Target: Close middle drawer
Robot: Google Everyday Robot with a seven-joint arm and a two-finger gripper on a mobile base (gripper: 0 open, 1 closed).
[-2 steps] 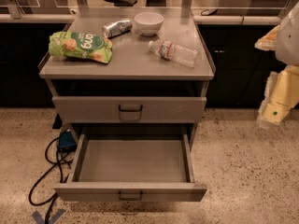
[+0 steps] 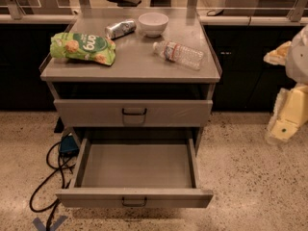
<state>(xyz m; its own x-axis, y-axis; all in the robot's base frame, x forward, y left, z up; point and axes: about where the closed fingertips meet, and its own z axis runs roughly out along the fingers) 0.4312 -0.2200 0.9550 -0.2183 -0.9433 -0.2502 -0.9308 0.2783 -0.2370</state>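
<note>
Low at the centre of the view, the middle drawer point(image 2: 137, 165) stands pulled far out of the grey cabinet point(image 2: 134, 67), its bare inside open to the camera and its flat front nearest the viewer, with a small dark pull point(image 2: 134, 202) at the middle of that front. Above it the upper drawer point(image 2: 168, 113) sits nearly flush with the frame, a dark gap showing between its front and the cabinet top. On that top lie a green bag point(image 2: 83, 48) at the left, a can point(image 2: 120, 29) on its side behind the bag, a white bowl point(image 2: 153, 23) upright just beside the can, and a clear bottle point(image 2: 179, 55) lying on its side at the right. At the right edge of the view the cream-coloured gripper point(image 2: 285, 121) hangs over the speckled floor point(image 2: 250, 177), well apart from the cabinet and touching nothing, higher than the cabinet top; whether it is spread or pressed together I cannot tell. On the floor to the left of the open drawer, a black cable point(image 2: 45, 177) loops away from a small blue box point(image 2: 69, 144) next to the cabinet.
</note>
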